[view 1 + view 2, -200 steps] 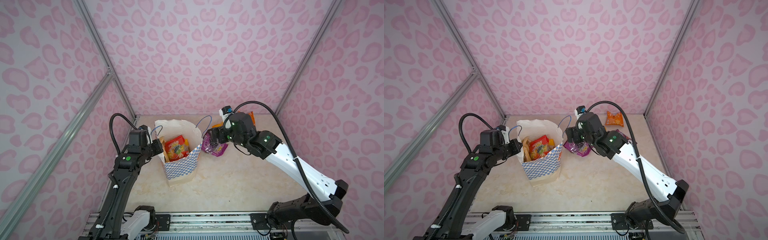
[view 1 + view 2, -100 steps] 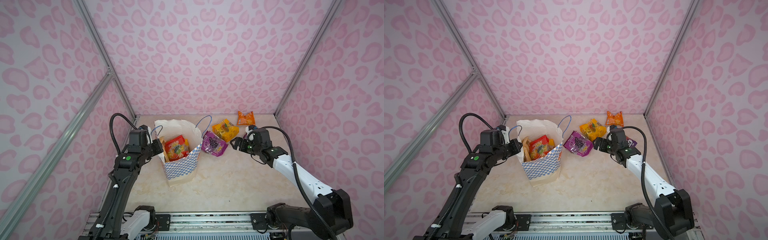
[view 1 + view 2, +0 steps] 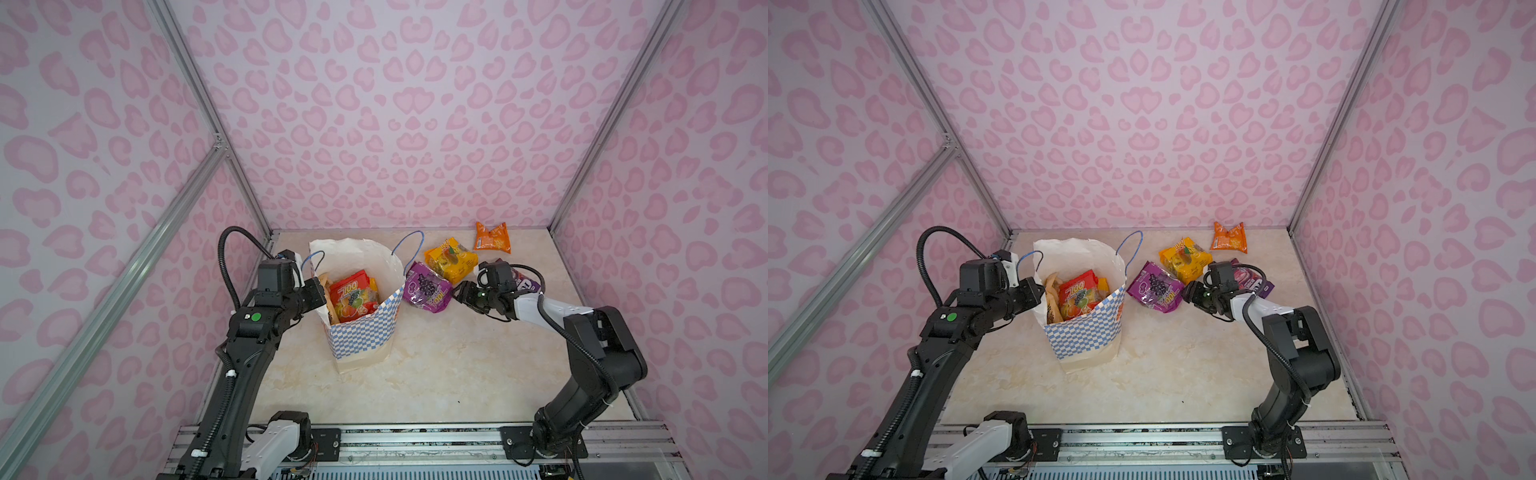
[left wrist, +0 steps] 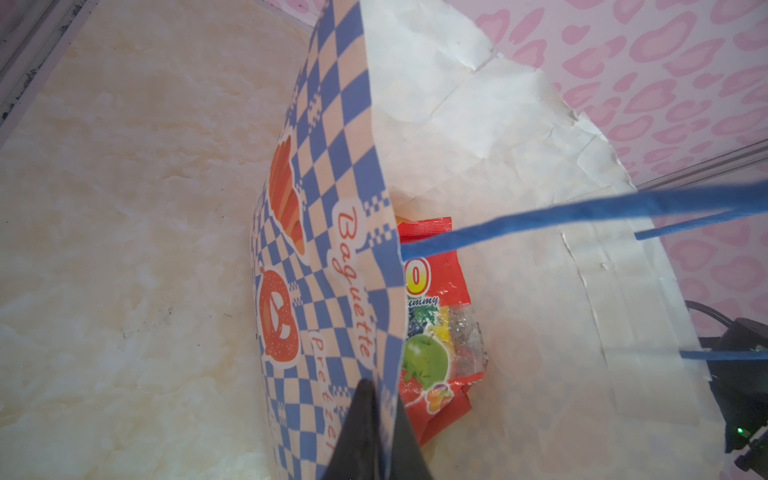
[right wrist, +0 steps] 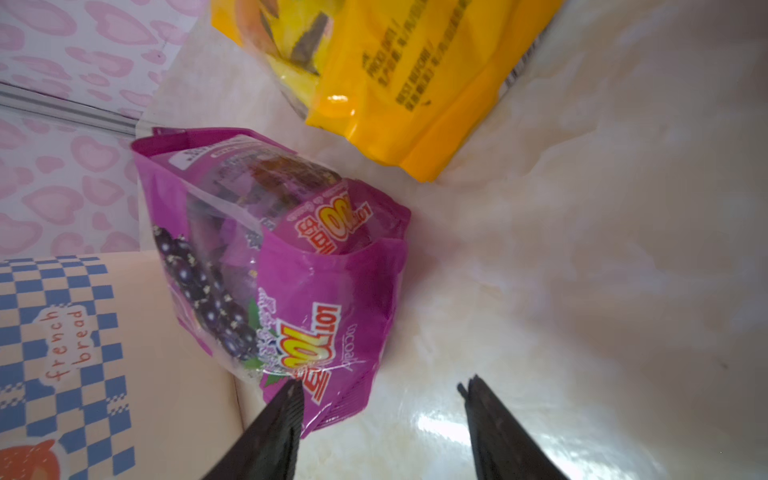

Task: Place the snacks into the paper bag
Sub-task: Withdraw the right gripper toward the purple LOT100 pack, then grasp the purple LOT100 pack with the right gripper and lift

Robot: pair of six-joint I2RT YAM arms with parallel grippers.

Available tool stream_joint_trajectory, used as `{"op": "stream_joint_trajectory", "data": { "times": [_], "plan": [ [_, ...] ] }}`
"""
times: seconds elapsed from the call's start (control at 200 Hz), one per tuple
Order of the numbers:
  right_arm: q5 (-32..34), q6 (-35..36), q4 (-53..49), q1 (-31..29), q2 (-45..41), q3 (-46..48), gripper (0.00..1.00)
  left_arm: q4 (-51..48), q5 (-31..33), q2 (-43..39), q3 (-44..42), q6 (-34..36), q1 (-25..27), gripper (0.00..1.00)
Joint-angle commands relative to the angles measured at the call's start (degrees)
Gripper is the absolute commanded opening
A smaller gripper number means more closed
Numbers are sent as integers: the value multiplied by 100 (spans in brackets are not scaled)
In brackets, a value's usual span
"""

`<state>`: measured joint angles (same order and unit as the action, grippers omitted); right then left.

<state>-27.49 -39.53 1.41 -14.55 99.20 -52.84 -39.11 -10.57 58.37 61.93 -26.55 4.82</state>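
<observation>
The checkered paper bag [image 3: 361,332] [image 3: 1088,336] stands upright at the left. Inside it lie a red packet [image 3: 353,293] [image 4: 432,328] and a pale one [image 3: 1052,297]. My left gripper [image 3: 319,291] [image 4: 380,399] is shut on the bag's left rim. A purple packet [image 3: 426,291] [image 5: 291,266] leans against the bag's right side. My right gripper [image 3: 459,291] [image 5: 382,384] hovers low at that packet's corner, jaws open, one finger [image 5: 286,403] over the corner. Behind it lie a yellow packet [image 3: 451,259] [image 5: 399,83], a small orange one [image 3: 493,237] and a second purple one [image 3: 527,283].
Pink patterned walls close in the marbled tabletop [image 3: 436,374] on three sides. A metal rail [image 3: 415,440] with both arm bases runs along the front. The bag's blue cord handles [image 3: 409,245] [image 4: 582,212] stick up from its rim.
My right arm has dropped from high beside the bag and folded back to the right, with its gripper now low at the purple packet. Its jaws have narrowed. The left arm and bag have not moved.
</observation>
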Motion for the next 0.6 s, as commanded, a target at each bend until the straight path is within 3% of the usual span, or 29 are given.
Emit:
{"op": "stream_joint_trajectory", "data": {
  "times": [0.0, 0.09, 0.595],
  "plan": [
    [-187, -85, 459, -63, 289, -137, 76, 146, -33, -36, -5, 26, -7, 9],
    [-420, -76, 592, -184, 529, -305, 97, 141, -33, -36, -6, 27, -7, 10],
    [-703, -265, 1404, -496, 1488, -831, 97, 141, -24, -45, -1, 26, -8, 9]
  ]
}}
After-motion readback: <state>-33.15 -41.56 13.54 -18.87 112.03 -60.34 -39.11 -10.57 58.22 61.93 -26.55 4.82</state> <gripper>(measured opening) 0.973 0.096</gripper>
